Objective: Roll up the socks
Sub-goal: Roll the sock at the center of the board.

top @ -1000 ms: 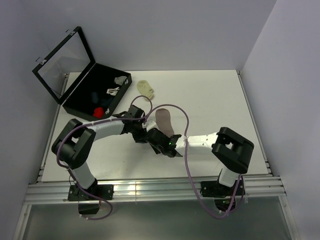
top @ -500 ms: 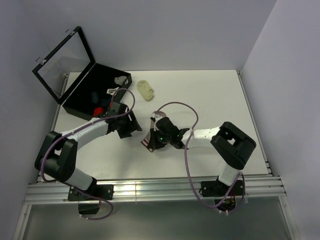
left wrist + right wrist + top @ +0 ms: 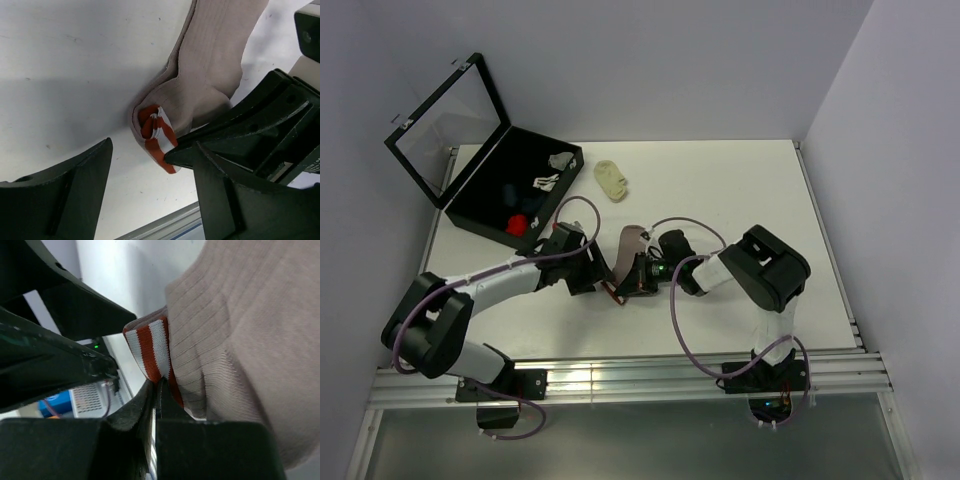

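The dusty-pink sock [image 3: 628,245] lies mid-table, its red-and-white striped cuff [image 3: 159,137] folded over at the near end. My right gripper [image 3: 623,283] is shut on that cuff [image 3: 150,352], its jaws pressed together on the stripes [image 3: 159,385]. My left gripper [image 3: 596,277] is open just left of the cuff, with its fingers [image 3: 75,190] apart on either side of it [image 3: 152,167] and touching nothing. A dark blue item [image 3: 510,190] and a red one [image 3: 518,222] lie in the black box; I cannot tell whether they are the other socks.
An open black box [image 3: 490,215] with a raised lid [image 3: 448,120] stands at the back left, with small white-grey items [image 3: 558,160] in it. A small pale-yellow sock [image 3: 612,180] lies beside it. The table's front rail [image 3: 620,375] runs along the near edge.
The sock lay flat a second ago. My right gripper has taken the cuff and drawn it left. My left gripper pulled back, then returned beside the cuff.
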You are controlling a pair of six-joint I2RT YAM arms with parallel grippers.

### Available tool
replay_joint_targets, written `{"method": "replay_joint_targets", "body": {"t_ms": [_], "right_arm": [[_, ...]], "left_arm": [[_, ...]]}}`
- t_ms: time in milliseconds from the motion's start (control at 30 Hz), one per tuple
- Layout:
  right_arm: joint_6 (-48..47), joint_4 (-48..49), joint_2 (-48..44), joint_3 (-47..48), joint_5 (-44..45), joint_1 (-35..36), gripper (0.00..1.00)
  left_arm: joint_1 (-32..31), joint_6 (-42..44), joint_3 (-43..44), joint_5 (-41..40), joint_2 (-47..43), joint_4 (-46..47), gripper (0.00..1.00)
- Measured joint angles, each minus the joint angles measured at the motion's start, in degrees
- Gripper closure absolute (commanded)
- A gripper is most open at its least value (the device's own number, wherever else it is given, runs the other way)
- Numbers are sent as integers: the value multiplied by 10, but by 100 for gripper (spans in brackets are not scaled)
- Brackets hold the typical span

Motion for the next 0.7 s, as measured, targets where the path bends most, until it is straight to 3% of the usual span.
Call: {"method": "replay_joint_targets", "body": {"t_ms": [333,433,600,700], "right_arm": [[51,67,24,-19,-35,-14,100],[41,55,22,-17,-34,-14,99],[0,-4,-3,-7,-16,-13,88],[-42,-65,-30,4,13,-4,82]], "left_arm": [[-8,-15,10,-1,52,12,46],[-10,-15,19,-2,66,11,54],[-18,-12,47,-5,97,-2,81],[-22,-10,67,-6,111,-16,85]]}}
